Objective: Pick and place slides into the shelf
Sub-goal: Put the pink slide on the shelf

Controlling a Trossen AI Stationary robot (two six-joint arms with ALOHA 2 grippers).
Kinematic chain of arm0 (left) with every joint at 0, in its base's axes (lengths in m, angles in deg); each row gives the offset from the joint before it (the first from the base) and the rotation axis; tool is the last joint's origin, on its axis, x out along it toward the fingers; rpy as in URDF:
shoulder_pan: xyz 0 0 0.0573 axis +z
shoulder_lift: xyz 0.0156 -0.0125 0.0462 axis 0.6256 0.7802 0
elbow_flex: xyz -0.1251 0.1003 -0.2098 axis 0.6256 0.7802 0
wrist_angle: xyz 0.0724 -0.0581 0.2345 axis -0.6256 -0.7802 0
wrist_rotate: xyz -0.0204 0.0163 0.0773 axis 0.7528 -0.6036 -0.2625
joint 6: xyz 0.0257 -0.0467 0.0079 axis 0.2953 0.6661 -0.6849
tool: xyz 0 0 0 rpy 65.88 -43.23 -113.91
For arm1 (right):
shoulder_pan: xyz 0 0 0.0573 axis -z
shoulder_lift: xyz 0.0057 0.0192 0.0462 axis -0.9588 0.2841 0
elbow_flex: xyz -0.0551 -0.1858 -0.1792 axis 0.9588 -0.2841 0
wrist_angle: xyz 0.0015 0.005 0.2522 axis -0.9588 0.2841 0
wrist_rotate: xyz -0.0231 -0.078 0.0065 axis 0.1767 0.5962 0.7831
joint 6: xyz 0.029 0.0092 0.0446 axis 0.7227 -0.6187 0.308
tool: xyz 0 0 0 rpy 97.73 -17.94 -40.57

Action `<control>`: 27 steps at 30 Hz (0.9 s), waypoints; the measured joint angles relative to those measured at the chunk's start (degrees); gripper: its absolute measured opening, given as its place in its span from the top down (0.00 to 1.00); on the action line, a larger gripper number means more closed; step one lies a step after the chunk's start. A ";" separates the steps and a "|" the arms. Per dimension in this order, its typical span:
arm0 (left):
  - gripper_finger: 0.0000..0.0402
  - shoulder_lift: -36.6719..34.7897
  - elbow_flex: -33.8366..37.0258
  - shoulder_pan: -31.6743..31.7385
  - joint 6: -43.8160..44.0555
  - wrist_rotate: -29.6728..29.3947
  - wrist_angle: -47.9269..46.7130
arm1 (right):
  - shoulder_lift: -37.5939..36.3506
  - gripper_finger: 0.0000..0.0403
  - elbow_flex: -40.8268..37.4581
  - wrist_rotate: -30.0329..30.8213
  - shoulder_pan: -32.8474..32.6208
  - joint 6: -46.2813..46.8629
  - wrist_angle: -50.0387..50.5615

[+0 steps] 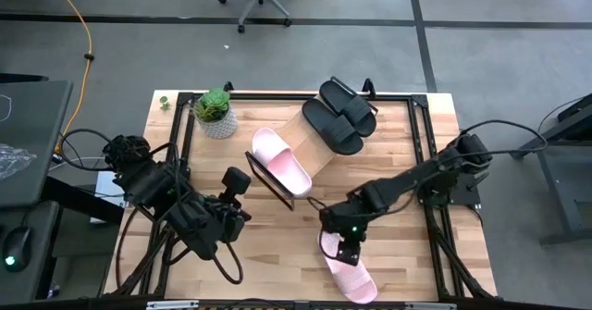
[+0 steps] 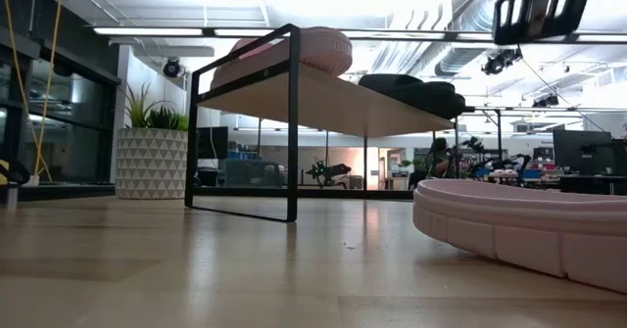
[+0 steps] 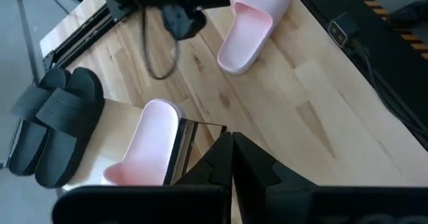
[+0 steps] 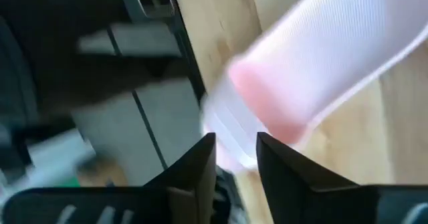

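Three slides on the shelf (image 1: 310,139): black pair (image 1: 340,116) side by side at the far end, one pink slide (image 1: 280,160) beside them at the near end. Shelf slanted, light wood in a thin black frame, mid-table. Second pink slide (image 1: 347,268) flat on the table (image 1: 407,254) near the front edge, well apart from the shelf. Right gripper (image 1: 348,248) directly over that slide's heel end, fingers (image 4: 200,164) a little apart well above the pink slide, not gripping it. Left gripper (image 3: 232,158) pressed together, holding nothing, waiting above the table left of the shelf. Potted plant (image 1: 215,113) at the shelf's far-left corner.
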 joint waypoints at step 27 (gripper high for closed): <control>1.00 0.09 11.08 -0.02 20.98 1.50 0.00 | 13.89 0.58 0.02 -13.12 0.22 -34.31 -3.70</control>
